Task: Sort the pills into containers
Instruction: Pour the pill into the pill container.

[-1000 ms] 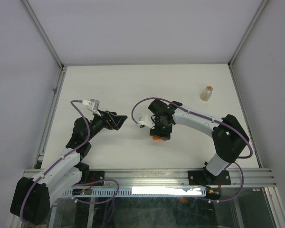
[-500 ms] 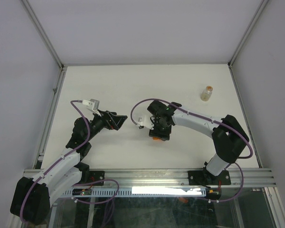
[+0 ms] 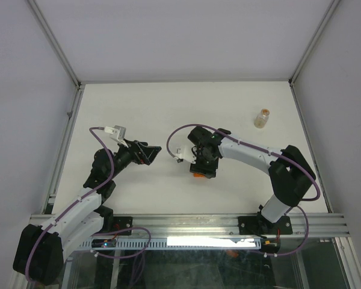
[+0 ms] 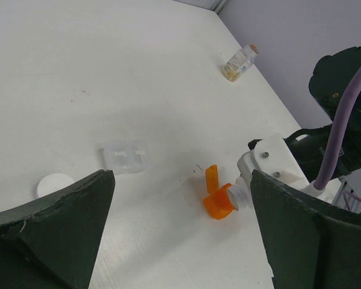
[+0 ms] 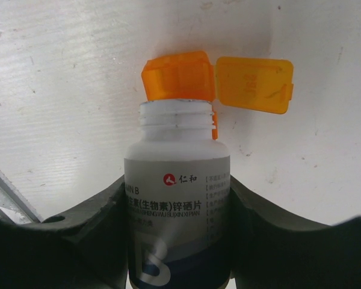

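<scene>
The white table [image 3: 168, 108] carries two arms. The left arm [image 3: 78, 211] reaches to the table's left-centre and the right arm [image 3: 253, 153] curls in to the middle.

The left gripper [image 4: 182, 198] has its jaws spread wide with nothing between them. The right gripper [image 5: 177, 201] is clamped on the white bottle [image 5: 177, 174], one finger on each side of its body.

Only the right wrist view shows the label. It carries a red logo with 仁和, a line ending in (生物素)锌硒片, and a large white "B" on the dark band. The finer print beside it is too small to read.

The bottle is uncapped. Its mouth points at the orange cup [image 5: 178, 76], right against the cup's rim. The cup's hinged lid [image 5: 254, 84] is flipped open to the right.

In the top view the gripper hides the bottle, and only a sliver of orange shows near its tip.

The left wrist view adds a clear two-compartment box [image 4: 125, 156] lying left of the cup. A round white cap [image 4: 53, 183] lies further left.

The clear vial [image 4: 239, 62] stands alone at the far right, well apart from the rest. Yellowish-tan pills [image 4: 231, 71] lie in its lower part.
</scene>
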Robot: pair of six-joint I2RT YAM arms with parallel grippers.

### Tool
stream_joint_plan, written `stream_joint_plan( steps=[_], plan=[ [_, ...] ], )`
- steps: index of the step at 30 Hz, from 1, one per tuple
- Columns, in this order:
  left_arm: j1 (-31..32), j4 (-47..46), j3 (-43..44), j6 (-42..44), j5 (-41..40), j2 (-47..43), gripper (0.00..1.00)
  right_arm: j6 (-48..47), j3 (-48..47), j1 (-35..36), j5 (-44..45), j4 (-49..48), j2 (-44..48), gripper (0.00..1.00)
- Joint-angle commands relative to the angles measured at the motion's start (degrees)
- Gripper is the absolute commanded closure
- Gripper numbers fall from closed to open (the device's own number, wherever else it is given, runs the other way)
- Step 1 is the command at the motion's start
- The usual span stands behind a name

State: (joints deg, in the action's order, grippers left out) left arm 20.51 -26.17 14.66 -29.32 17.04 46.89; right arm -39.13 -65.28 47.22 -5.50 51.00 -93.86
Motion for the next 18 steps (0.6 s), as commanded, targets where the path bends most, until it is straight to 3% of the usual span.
stream_joint_plan(
  steps=[1,3,5,7,10,12,15,17,18],
  plan=[
    [-0.38,-3.26,1.96,1.11,1.07,-0.17,0.01,0.23,-4.46,1.39,-3.66,3.77,2.32,1.0],
    [-0.47,-3.42,2.0,1.02,1.07,-0.07,0.01,-0.49,-1.96,1.43,-4.08,-0.13,4.23,1.0],
    [-0.43,-3.26,2.29,1.1,1.35,0.35,0.01,-1.06,-0.21,0.35,1.62,-1.02,1.89,1.0],
    [-0.41,-3.06,2.12,1.13,1.23,0.0,0.01,0.23,-3.95,0.07,-4.63,3.6,0.68,1.0],
    [-0.39,-3.4,1.89,1.09,1.02,-0.28,0.01,-1.49,1.07,0.02,1.67,-4.75,4.68,1.0],
    [-0.39,-3.04,2.37,1.19,1.3,0.35,0.01,-0.1,-4.12,-0.53,-3.02,3.47,0.36,1.0],
    [-0.42,-3.44,2.27,1.03,1.29,0.52,0.01,-1.94,1.86,0.28,2.08,-5.02,4.3,1.0],
    [-0.44,-3.0,2.39,1.18,1.31,0.38,0.01,-0.07,-4.0,-0.45,-3.24,3.41,0.27,1.0],
    [-0.39,-3.04,2.25,1.15,1.13,0.13,0.01,0.06,-2.68,0.66,-3.12,0.97,1.88,1.0]
  ],
)
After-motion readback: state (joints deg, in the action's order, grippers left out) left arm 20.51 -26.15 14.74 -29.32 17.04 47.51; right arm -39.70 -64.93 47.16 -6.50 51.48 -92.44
